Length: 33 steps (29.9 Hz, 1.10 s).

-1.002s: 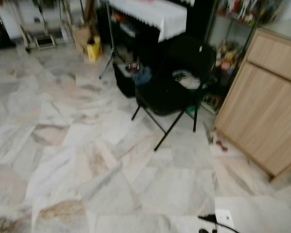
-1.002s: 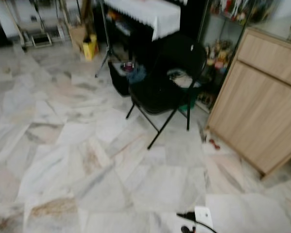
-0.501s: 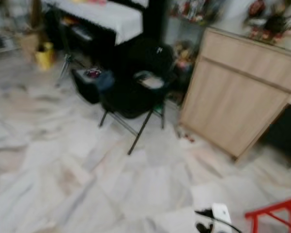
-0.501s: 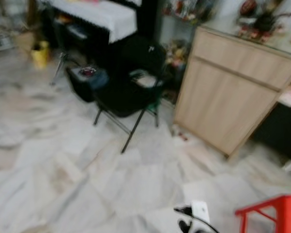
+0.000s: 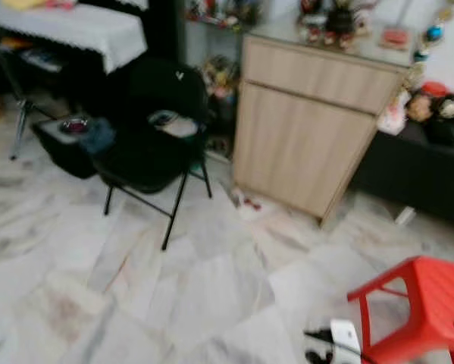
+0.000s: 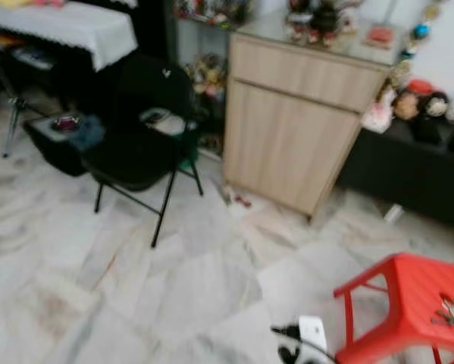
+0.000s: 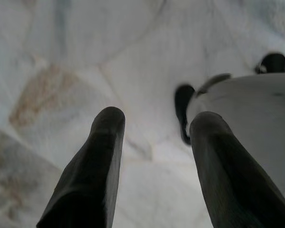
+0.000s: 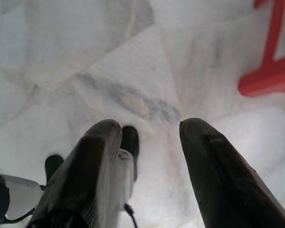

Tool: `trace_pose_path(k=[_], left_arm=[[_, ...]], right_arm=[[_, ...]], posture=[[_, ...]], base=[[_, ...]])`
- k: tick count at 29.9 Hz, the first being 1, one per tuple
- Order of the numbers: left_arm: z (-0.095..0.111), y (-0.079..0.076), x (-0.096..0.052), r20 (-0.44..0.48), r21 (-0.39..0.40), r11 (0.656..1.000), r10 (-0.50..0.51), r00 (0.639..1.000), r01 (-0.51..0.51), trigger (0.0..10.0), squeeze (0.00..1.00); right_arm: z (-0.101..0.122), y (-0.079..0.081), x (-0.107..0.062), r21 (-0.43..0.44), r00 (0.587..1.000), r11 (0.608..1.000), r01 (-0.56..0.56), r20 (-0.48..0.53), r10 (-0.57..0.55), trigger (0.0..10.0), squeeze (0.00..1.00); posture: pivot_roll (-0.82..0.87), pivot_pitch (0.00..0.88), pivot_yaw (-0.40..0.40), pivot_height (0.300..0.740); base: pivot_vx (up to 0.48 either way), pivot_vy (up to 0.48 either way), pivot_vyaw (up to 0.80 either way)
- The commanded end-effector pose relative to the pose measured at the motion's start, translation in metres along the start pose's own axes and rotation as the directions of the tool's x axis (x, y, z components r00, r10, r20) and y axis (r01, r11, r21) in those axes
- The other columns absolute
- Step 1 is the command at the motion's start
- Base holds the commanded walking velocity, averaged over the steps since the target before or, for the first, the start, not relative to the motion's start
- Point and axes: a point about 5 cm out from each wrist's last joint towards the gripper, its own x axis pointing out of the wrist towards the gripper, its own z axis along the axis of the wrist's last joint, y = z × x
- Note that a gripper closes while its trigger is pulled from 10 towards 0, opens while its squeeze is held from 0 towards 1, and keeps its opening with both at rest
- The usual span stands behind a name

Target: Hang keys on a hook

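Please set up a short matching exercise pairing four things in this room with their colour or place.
Column one:
1. folding chair
2. stool
3. cabinet
4. keys

Column two:
a. light wood, with ornaments on its top
b. lying on the red seat
c. black, standing on the marble floor beside the cabinet
d. red plastic, at the robot's lower right

Pairs: 1-c, 2-d, 3-a, 4-b.

The left end effector and the right end effector both hang open above the floor, holding nothing.
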Motion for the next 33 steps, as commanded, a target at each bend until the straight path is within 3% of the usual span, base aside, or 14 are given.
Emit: trace_pose_path(k=[1,30,33], left_arm=[[-0.0086,0.0018,-0.0019,-0.026,-0.008,1.0,0.006,1.0,-0.006,10.0,0.0],[-0.0075,0.0023,-0.0021,-0.009,-0.007,1.0,0.01,1.0,-0.01,10.0,0.0],[-0.0074,0.0024,-0.0021,-0.008,-0.003,1.0,0.011,1.0,-0.011,10.0,0.0]], right_arm=[[0.0032,0.0051,0.0015,0.016,1.0,1.0,-0.008,0.01,0.008,10.0,0.0],[0.0035,0.0052,0.0014,0.033,1.0,0.999,-0.004,0.028,0.003,10.0,0.0],[0.0045,0.0048,0.0012,0.047,0.999,0.999,0.004,0.051,-0.006,10.0,0.0]], posture=[[0.12,0.033,-0.041,0.74],[0.12,0.041,-0.04,0.74],[0.12,0.043,-0.04,0.74]], base=[[0.0,0.0,-0.71],[0.0,0.0,-0.71],[0.0,0.0,0.0]])
